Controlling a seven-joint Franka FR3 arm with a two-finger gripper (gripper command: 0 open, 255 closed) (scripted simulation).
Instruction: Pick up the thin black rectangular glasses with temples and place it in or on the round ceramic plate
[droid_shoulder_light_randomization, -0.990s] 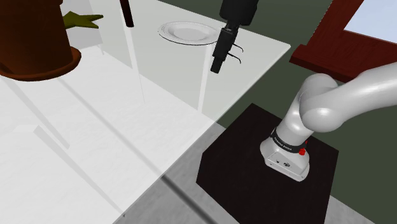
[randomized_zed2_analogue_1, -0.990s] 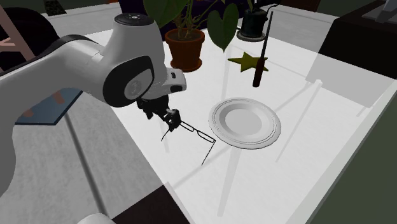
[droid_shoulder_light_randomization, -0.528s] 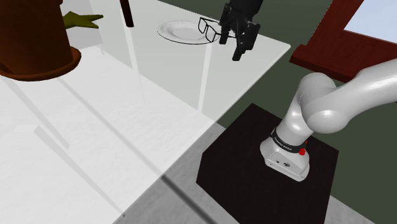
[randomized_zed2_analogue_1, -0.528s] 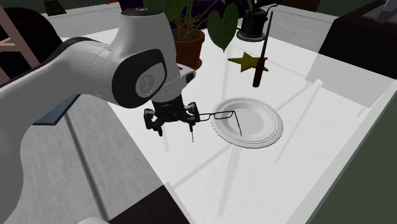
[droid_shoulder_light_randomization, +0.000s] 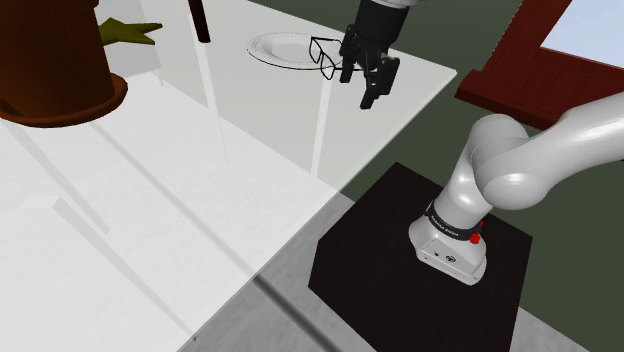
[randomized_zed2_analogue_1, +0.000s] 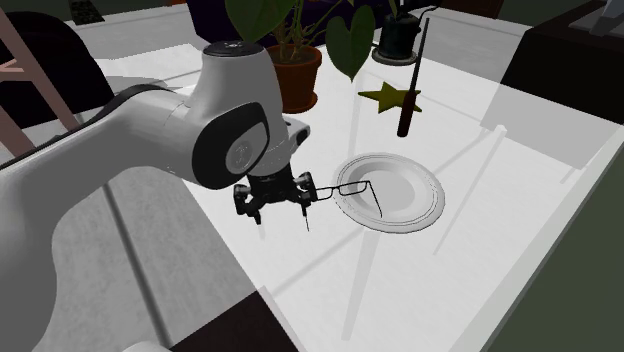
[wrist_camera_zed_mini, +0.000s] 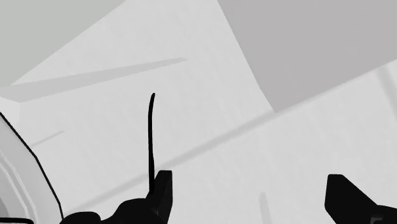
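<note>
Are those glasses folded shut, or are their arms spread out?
Spread. The glasses have both temples angled away from the lens frame, one hanging over the plate, the other near the gripper.

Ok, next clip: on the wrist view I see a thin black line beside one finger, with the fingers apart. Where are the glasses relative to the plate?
Observer: In the second exterior view the glasses reach out from the gripper over the near rim of the white plate, with one temple hanging down over it.
Operator: Are they touching the plate?
Observer: Cannot tell. In the shoulder view the lenses look upright at the plate's edge nearest the gripper.
Operator: Is anything close beyond the plate?
Observer: A dark rod and a green star shape, both apart from the plate.
</note>
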